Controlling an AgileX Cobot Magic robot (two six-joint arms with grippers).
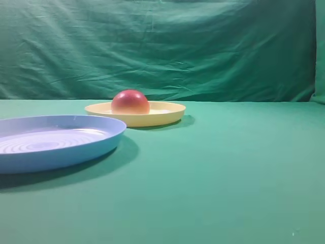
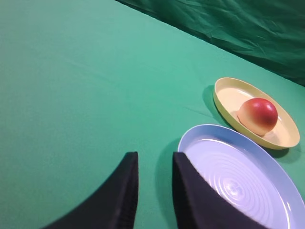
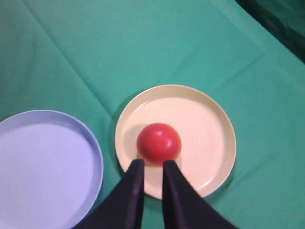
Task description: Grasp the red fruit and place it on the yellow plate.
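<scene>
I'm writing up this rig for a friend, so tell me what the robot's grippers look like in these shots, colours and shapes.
Only the fingertips show, in the wrist views. The left gripper has two matte black fingers that curve and taper toward blunt tips. The right gripper looks the same: two smooth black tapering fingers. No cables, markings or arm links are visible, and the high view shows no arm at all.

Staged lab-type recording setup: green cloth backdrop (image 1: pixel 162 46) hung behind, matching green cloth over the tabletop (image 1: pixel 228 178).
</scene>
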